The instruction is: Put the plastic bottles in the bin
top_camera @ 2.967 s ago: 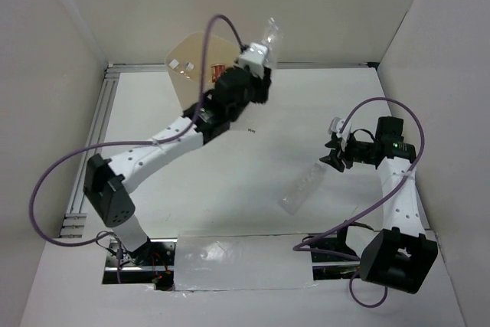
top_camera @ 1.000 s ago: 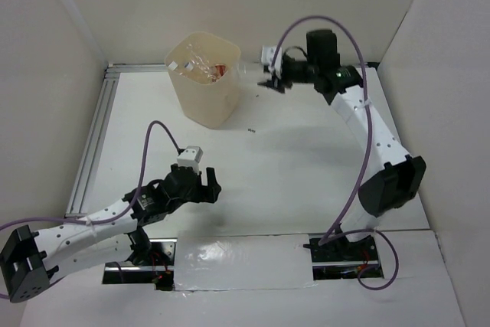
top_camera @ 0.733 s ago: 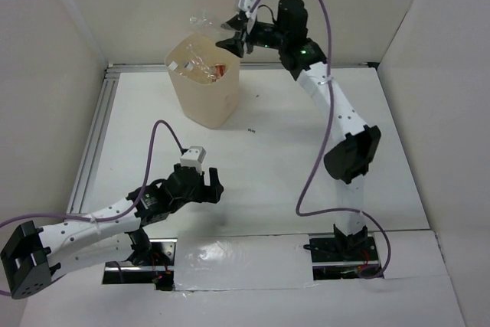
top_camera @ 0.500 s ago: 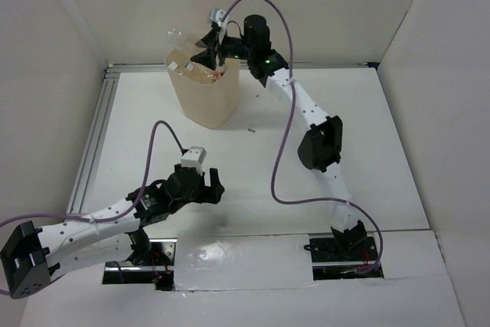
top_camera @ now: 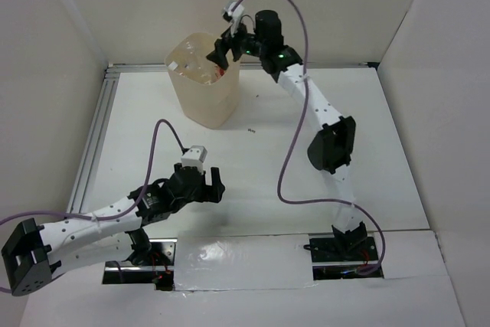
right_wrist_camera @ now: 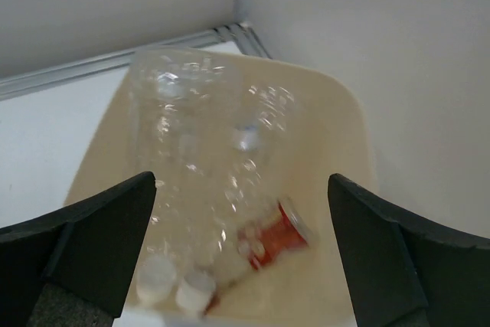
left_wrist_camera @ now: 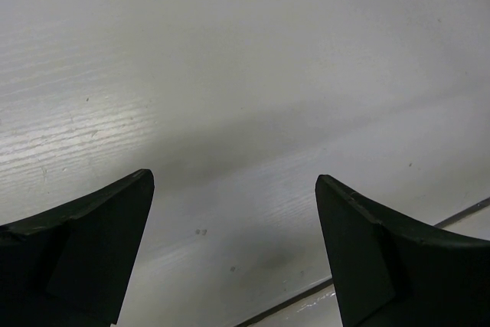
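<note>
White table [top_camera: 268, 174] is enclosed by three plain white walls: back wall [top_camera: 329, 5], left wall [top_camera: 38, 112], right wall [top_camera: 448, 112]. An aluminium rail [top_camera: 90, 143] is laid along the table's left edge, and a second rail [top_camera: 337, 65] is run along the back edge. A small dark mark [top_camera: 250, 129] is seen on the table near its middle. A silvery sheet [top_camera: 237, 262] is laid flat at the near edge. Faint streaks are seen on the table in the left wrist view.

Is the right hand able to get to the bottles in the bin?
Probably yes: the right hand hangs open just above the bin, whose top is open, with nothing between it and the bottles.
</note>
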Action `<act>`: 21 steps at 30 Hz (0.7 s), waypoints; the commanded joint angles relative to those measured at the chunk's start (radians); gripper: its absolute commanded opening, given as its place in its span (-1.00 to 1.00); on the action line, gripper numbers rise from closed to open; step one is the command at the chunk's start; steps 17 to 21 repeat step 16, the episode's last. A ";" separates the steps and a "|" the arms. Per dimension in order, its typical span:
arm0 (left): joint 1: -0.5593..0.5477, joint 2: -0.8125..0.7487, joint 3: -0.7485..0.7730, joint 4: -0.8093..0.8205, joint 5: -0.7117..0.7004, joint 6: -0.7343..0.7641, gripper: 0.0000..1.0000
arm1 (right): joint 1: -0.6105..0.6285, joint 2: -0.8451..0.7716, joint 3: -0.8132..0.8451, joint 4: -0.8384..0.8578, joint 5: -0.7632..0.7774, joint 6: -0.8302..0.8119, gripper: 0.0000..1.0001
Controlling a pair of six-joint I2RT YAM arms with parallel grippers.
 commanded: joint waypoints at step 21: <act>0.044 0.088 0.199 0.158 0.049 0.225 0.99 | -0.319 -1.247 -1.286 -0.318 0.780 0.141 1.00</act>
